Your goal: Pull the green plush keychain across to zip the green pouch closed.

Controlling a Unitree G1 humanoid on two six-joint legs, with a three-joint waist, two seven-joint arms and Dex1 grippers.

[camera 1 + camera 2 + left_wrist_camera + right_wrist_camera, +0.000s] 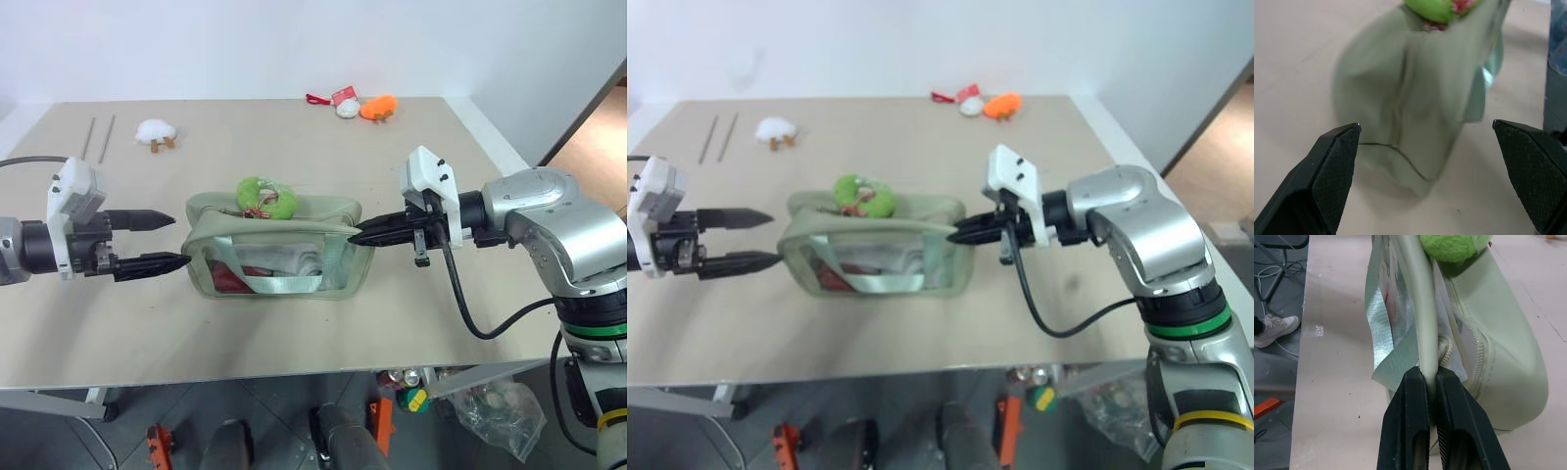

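The green pouch (pixel 323 210) lies in the middle of the table, its clear front panel facing me and red items inside. The green plush keychain (pixel 263 196) rests curled on the pouch's top, toward its left half. My left gripper (pixel 181 240) is open just off the pouch's left end, its fingers level with it and apart from it. In the left wrist view that end of the pouch (pixel 1415 107) sits between the spread fingertips (pixel 1344 142). My right gripper (pixel 355 236) is shut on the pouch's right end, pinching its pale rim (pixel 1426 347).
At the table's far edge lie a white plush toy (pixel 155 131), an orange plush toy (pixel 378 107) and a small white and red item (pixel 343 101). Two thin rods (pixel 98 137) lie at the far left. The table's front edge runs well below the pouch.
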